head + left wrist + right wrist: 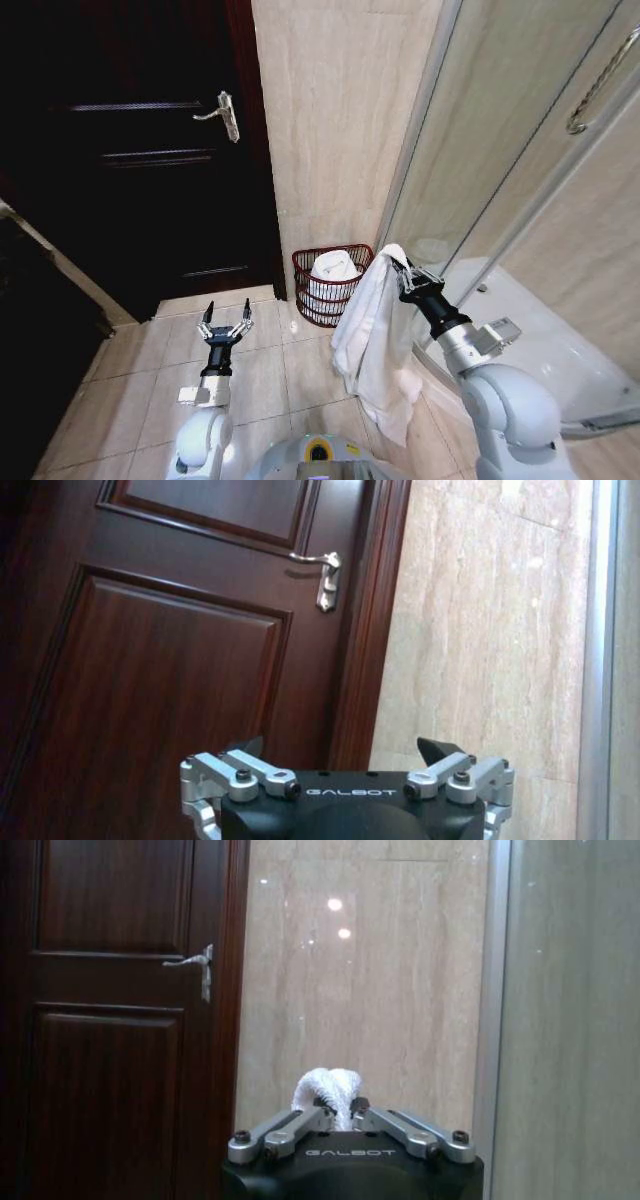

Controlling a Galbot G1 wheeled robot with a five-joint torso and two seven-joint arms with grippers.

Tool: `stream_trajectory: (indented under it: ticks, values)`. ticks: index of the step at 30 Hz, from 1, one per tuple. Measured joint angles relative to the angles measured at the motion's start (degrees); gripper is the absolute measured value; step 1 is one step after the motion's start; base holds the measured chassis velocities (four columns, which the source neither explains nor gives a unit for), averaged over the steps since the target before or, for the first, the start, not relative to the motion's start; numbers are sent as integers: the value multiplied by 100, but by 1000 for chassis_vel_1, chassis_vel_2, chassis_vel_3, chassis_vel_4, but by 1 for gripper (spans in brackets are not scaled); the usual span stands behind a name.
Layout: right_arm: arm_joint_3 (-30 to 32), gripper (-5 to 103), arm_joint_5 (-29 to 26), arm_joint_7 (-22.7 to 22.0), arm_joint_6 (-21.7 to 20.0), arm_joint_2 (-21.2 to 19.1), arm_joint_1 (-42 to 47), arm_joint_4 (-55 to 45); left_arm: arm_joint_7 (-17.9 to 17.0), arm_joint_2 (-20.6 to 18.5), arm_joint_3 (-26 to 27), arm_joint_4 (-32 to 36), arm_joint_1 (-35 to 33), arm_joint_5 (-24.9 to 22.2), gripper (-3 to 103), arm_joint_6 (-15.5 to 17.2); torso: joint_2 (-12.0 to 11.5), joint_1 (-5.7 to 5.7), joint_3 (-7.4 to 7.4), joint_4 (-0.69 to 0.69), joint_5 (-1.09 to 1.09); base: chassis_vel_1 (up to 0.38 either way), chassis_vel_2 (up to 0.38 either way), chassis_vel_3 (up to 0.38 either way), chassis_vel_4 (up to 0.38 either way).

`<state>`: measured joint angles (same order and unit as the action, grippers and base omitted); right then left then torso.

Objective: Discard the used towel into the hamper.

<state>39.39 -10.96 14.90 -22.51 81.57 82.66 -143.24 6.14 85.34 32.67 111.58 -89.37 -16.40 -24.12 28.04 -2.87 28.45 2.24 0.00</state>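
Right gripper (404, 266) marked "GALBOT", jaws clenched on white towel (368, 340) hanging beside red-brown hamper (304, 282), left gripper (225, 321) jaws released above floor tiles (150, 350)

Hamper (331, 285) on tiled floor (160, 370)

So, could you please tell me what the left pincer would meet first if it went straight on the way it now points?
Most likely the dark wooden door: the open left pincer faces its panels, left of the beige wall. Depth is unclear.
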Motion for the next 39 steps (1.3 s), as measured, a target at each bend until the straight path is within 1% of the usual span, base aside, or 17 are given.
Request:
stream_trajectory:
  ticks: [1, 5, 12, 19, 26, 33, 39]
  values:
    - [0, 5, 0, 0, 0, 0, 0, 0, 0, 0, 0, 0, 0, 0, 100, 0, 0, 0, 0, 0, 0, 0, 0, 0, 0]
    - [26, 5, 84, -19, 0, 0, -29, 0, 9, 1, -5, 1, -14, 14, 100, 1, 128, -59, 69, 0, 0, 0, 0, 0, 0]
    - [26, 5, 133, -16, 8, 29, -51, 0, 21, -4, -6, 2, -20, 29, 100, 1, 285, -137, 146, 0, 1, 0, 0, 0, 0]
    - [25, 5, 140, -1, 26, 33, -52, 0, 33, -3, -9, 2, -23, 38, 100, 1, 443, -203, 241, 0, 0, 52, 37, -35, -38]
    - [37, 5, 130, 0, 31, 26, -55, 0, 43, 1, -10, 9, -30, 66, 100, -3, 644, -295, 351, 0, 0, 57, 60, -60, -63]
    - [39, 5, 123, 1, 33, 20, -44, 0, 52, 5, -12, 31, -49, 75, 100, -6, 782, -360, 424, 0, 0, 26, 27, -29, -29]
    - [35, 5, 120, 7, 38, 25, -42, 0, 48, 2, -6, 33, -67, 92, 100, -17, 955, -443, 512, 0, 0, 55, 39, -50, -48]
